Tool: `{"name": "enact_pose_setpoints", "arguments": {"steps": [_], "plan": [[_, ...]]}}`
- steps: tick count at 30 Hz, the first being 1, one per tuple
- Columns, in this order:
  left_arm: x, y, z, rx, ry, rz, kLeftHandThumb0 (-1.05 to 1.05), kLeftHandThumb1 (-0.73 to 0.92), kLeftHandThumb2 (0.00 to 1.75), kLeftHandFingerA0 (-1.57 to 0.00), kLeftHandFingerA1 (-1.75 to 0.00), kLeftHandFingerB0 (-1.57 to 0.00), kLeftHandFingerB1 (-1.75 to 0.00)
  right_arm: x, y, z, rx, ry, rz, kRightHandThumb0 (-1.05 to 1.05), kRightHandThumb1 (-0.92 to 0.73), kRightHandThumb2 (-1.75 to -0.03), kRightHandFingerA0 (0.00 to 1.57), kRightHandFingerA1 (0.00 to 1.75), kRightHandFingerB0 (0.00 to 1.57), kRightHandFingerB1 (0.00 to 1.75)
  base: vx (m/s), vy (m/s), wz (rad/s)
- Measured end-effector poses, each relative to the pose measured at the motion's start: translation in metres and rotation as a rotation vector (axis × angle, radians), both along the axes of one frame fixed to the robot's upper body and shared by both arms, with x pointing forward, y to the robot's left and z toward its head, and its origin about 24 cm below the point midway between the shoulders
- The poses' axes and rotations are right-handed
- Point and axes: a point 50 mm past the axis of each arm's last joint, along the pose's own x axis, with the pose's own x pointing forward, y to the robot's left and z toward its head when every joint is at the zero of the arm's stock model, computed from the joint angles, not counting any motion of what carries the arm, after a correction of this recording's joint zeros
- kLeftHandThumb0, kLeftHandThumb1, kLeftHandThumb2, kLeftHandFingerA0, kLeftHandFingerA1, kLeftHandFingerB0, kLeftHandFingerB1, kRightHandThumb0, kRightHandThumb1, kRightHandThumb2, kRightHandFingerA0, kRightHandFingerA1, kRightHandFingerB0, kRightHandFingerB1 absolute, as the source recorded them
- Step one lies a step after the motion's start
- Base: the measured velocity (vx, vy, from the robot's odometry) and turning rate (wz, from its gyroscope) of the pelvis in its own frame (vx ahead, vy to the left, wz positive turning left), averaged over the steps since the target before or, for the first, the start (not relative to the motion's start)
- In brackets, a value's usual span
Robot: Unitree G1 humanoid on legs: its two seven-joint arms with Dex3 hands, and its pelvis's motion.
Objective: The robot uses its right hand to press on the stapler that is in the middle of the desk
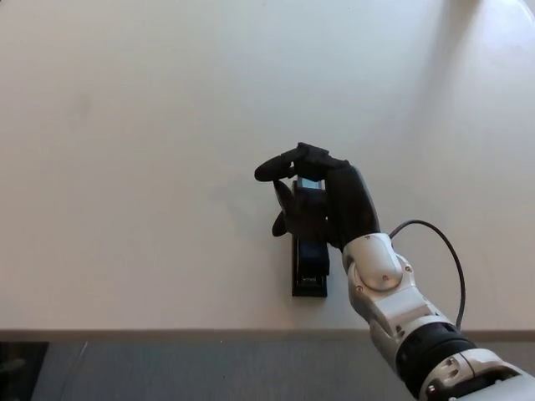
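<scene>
Right hand (322, 200) over the far end of the stapler (310, 271), fingers curled and spread, gripping nothing. Stapler lying mid-worktop (125, 167), near the front edge. Reach done; firm downward press seemingly left.

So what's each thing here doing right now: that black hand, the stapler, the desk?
right hand: resting on top of the stapler, fingers curled over its far end; whether it grips it cannot be told.
stapler: lying flat on the desk, near end uncovered, far end hidden under the hand.
desk: white, holding only the stapler.
left hand: not in view.
</scene>
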Motion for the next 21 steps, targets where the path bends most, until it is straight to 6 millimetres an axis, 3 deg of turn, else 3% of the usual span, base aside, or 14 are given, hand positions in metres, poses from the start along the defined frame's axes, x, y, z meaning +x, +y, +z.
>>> {"name": "enact_pose_setpoints", "arguments": {"steps": [1, 2, 10, 14, 21], "plan": [[0.002, 0.0, 0.001, 0.001, -0.008, -0.002, -0.64, 0.92, 0.67, -0.27, -0.42, -0.2, -0.38, 0.004, -0.006, 0.007, 0.006, -0.023, -0.013, -0.14, -0.79, -0.73, 1.21, 1.29, 0.79, 1.07, 0.0, 0.0, 0.0], [0.003, 0.0, 0.002, 0.001, -0.009, -0.003, -0.35, 0.64, 1.18, -0.04, -0.5, -0.03, -0.5, 0.005, -0.008, 0.009, 0.008, -0.033, -0.018, -0.14, -0.79, -0.72, 1.22, 1.28, 0.78, 1.08, 0.0, 0.0, 0.0], [0.004, -0.001, 0.002, 0.001, -0.012, -0.006, -0.34, 0.67, 1.19, -0.05, -0.51, -0.04, -0.51, 0.025, -0.068, 0.066, 0.03, -0.241, -0.143, -0.12, -0.83, -0.7, 1.2, 1.28, 0.74, 1.09, 0.0, 0.0, 0.0], [0.005, -0.001, 0.003, 0.001, -0.016, -0.007, -0.34, 0.66, 1.19, -0.05, -0.51, -0.05, -0.51, 0.026, -0.086, 0.089, 0.037, -0.327, -0.172, -0.06, -0.8, -0.84, 1.24, 1.22, 0.73, 1.11, 0.0, 0.0, 0.0], [0.009, -0.001, 0.004, 0.002, -0.025, -0.01, -0.36, 0.63, 1.17, -0.04, -0.51, -0.04, -0.51, 0.018, -0.112, 0.135, 0.038, -0.5, -0.198, -0.11, -0.82, -0.7, 1.19, 1.27, 0.71, 1.13, 0.0, 0.0, 0.0]]}}
